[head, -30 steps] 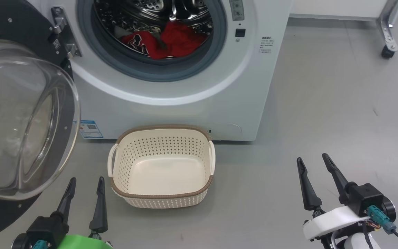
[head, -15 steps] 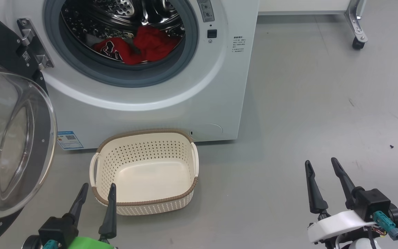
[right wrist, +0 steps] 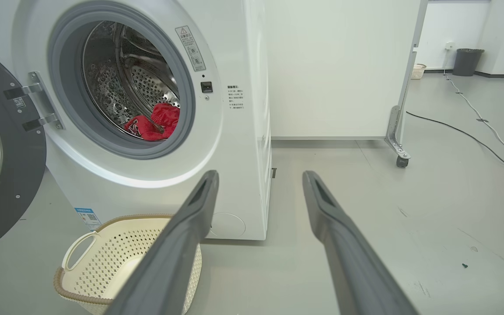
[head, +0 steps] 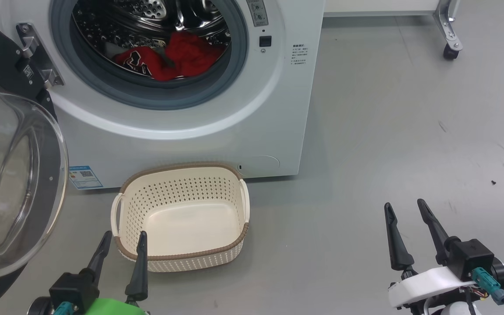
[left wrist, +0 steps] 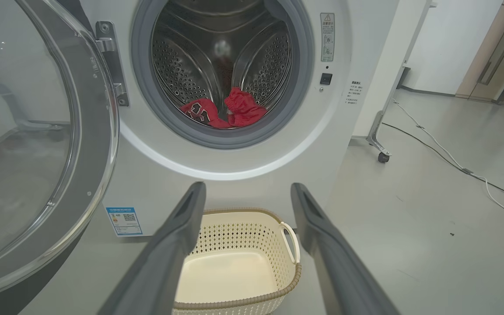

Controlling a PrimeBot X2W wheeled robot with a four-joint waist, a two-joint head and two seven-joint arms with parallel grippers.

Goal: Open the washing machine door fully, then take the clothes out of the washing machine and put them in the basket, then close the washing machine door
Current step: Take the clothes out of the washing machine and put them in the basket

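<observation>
The white washing machine (head: 190,127) stands ahead with its door (head: 11,175) swung wide open to the left, glass bowl facing me. Red clothes (head: 169,59) lie at the bottom of the steel drum, also seen as clothes (left wrist: 223,114) and clothes (right wrist: 153,124). The cream basket (head: 181,258) sits on the floor in front of the machine, holding nothing. My left gripper (head: 123,238) is open just at the basket's near left corner. My right gripper (head: 405,208) is open over bare floor to the right, well away from the machine.
A white panel on a castor leg (head: 449,41) stands to the right behind the machine. Cables (right wrist: 475,131) run across the grey floor further right. A dark bin (right wrist: 467,61) stands far back. A blue label (head: 81,175) marks the machine's lower left front.
The head view has shifted, so machine, door and basket sit further left in the picture than a second ago. Both grippers stay open and low; nothing was grasped.
</observation>
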